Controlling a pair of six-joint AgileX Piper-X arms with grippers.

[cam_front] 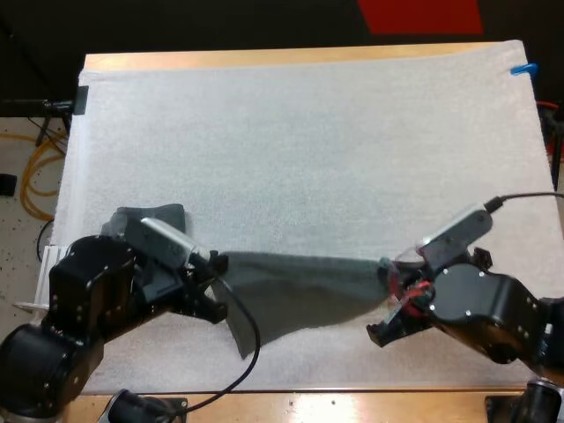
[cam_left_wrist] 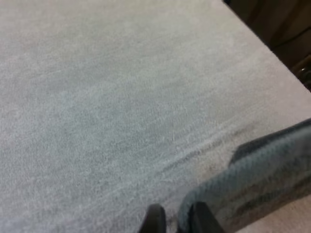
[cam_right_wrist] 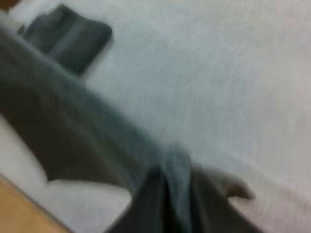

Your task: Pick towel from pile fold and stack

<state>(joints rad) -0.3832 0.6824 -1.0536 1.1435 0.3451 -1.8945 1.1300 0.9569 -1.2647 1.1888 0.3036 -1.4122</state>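
Our left gripper [cam_front: 215, 264] is pinching one end of the towel [cam_front: 300, 286]. In the left wrist view its two black fingers [cam_left_wrist: 154, 221] stand close together with the towel's rolled edge caught between them, and the cloth runs away from the tips above the mat [cam_front: 308, 141]. Our right gripper [cam_front: 389, 280] is clamped on the other end. In the right wrist view a narrow bunch of cloth passes between its fingers and spreads wider beyond them. In the high view we see the towel spanning the gap between the two grippers, close to the mat's near edge. Its far edge runs almost straight from one gripper to the other, while its near side sags into a point that lies closer to the left gripper than to the right. We cannot tell whether that low point touches the mat. The cloth is dark grey-green and widest toward our left side. A folded towel [cam_front: 159, 216] lies on the mat just beyond our left arm, which partly hides it in the high view. The right wrist view shows it as a flat dark block past the stretched towel's far end, apart from it. The mat covers most of the table [cam_front: 264, 58], whose wood shows as a strip along the far side and another along the near side.
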